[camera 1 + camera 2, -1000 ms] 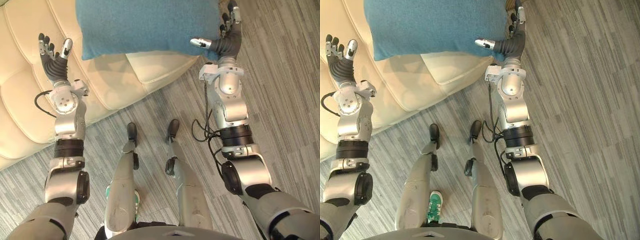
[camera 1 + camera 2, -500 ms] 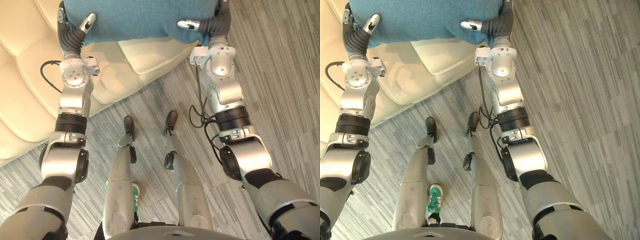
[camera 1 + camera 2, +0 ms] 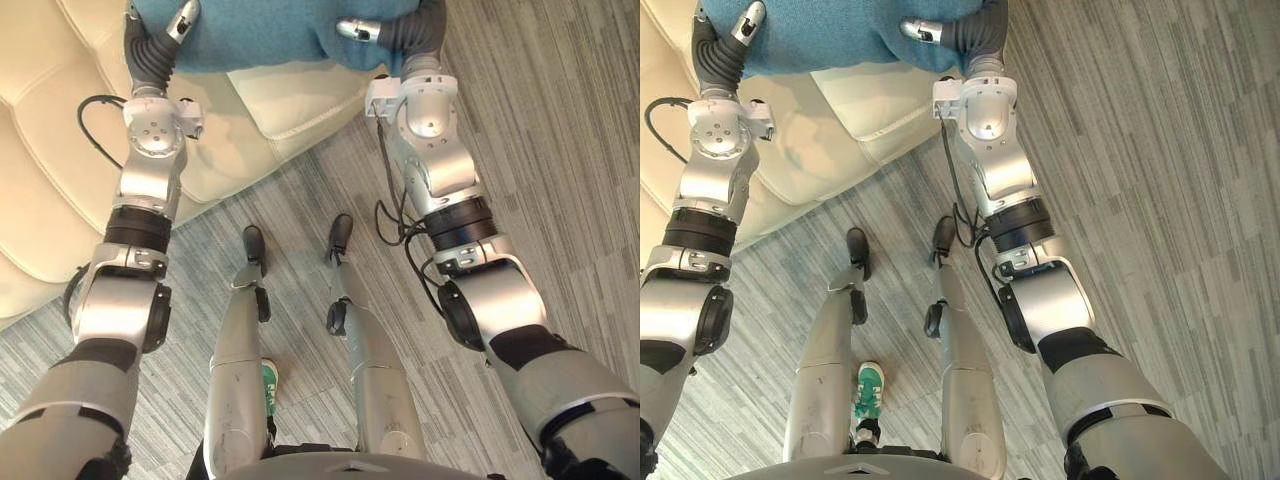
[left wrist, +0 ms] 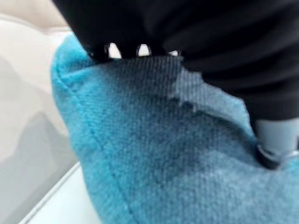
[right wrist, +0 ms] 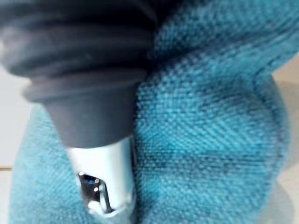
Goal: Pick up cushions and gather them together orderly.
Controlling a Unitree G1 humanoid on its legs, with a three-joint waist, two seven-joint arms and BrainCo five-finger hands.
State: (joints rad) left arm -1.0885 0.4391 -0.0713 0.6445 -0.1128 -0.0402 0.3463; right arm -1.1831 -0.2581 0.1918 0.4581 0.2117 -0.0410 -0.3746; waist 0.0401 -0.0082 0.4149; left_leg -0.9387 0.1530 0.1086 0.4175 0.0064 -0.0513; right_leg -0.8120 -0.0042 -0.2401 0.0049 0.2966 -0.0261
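A blue cushion point(image 3: 270, 35) sits at the top of the eye views, over the cream sofa's seat. My left hand point(image 3: 150, 55) grips its left edge, with the thumb lying over the cloth and the fingers behind it. At the right edge my right hand point(image 3: 410, 30) holds on the same way, and the cloth bunches there. In the left wrist view the blue cushion point(image 4: 163, 163) presses against the dark cover. The right wrist view shows the thumb point(image 5: 103, 191) pressed into the creased blue cushion point(image 5: 210, 130).
The cream tufted sofa point(image 3: 60, 150) runs along the left side, and a cream seat pad point(image 3: 290, 100) juts out under the blue cushion. Grey striped carpet point(image 3: 560, 150) covers the floor to the right and in front.
My left hand swung in from open air over the sofa and closed on the cushion's left edge. Both arms reached further forward, and the camera view shifted with them.
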